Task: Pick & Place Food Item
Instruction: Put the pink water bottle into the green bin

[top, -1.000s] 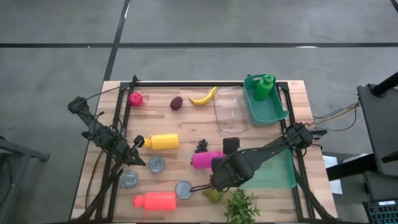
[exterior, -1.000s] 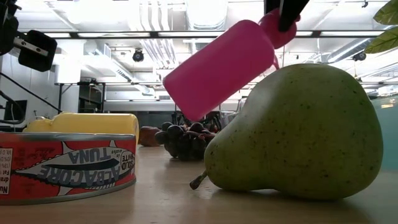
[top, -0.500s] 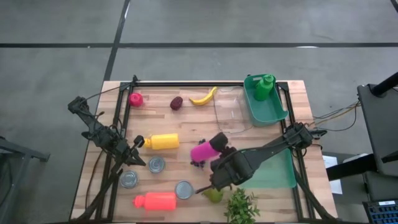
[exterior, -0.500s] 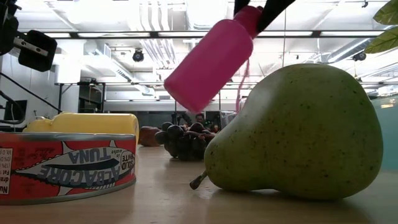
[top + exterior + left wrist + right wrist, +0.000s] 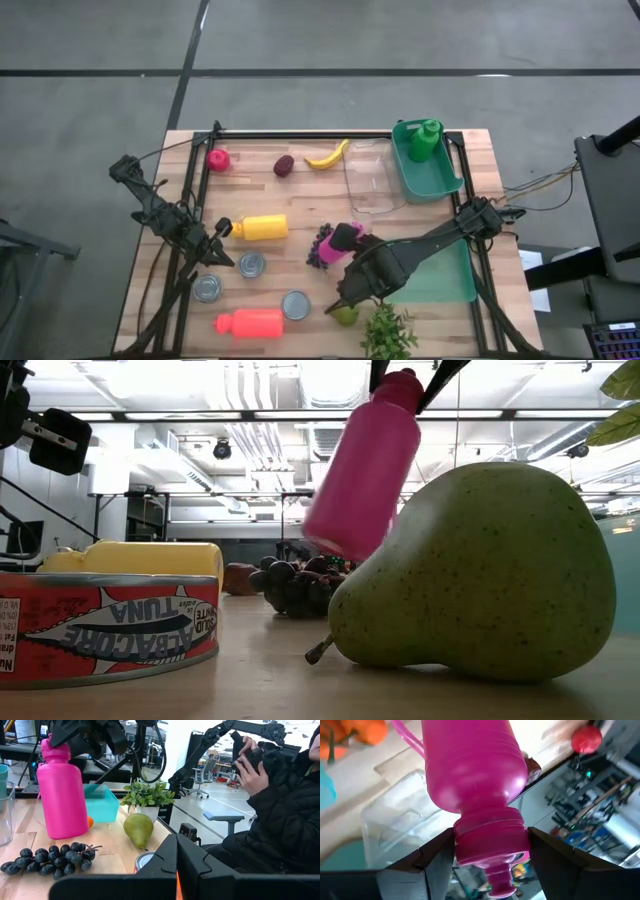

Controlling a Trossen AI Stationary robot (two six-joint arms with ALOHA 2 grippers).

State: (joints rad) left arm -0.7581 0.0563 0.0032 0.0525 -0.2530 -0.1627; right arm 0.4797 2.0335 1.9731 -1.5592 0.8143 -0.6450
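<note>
A pink squeeze bottle point(image 5: 338, 245) hangs cap-up over a bunch of dark grapes point(image 5: 318, 252) near the table's middle, with my right gripper point(image 5: 492, 851) shut on its cap end. The low view shows the bottle point(image 5: 365, 465) behind a green pear point(image 5: 470, 575), and the left wrist view shows it point(image 5: 62, 787) above the grapes point(image 5: 50, 860). The pear point(image 5: 345, 314) lies on its side at the near edge. My left gripper point(image 5: 224, 260) waits shut over the table's left part, touching nothing. My right gripper pinches the bottle's ribbed collar just below the cap point(image 5: 492, 832) between its two fingers point(image 5: 437, 857), one on each side. The fingers come from above, slanting down. The bottle hangs below them nearly upright, bottom down, clear of the table and the grapes.
A yellow bottle point(image 5: 262, 228), an orange-red bottle point(image 5: 250, 323) and three cans point(image 5: 252, 264) lie on the left. A banana point(image 5: 328, 155), a clear tub point(image 5: 372, 180) and a green bin point(image 5: 440, 175) sit at the far side, a teal tray point(image 5: 445, 275) and a plant point(image 5: 390, 332) right. A person point(image 5: 280, 795) sits beyond.
My right gripper has rolled its wrist while moving a little sideways and slightly up. The pink bottle, which lay almost level with its bottom toward the table's left, has swung round to hang nearly upright, cap up, over the grapes.
</note>
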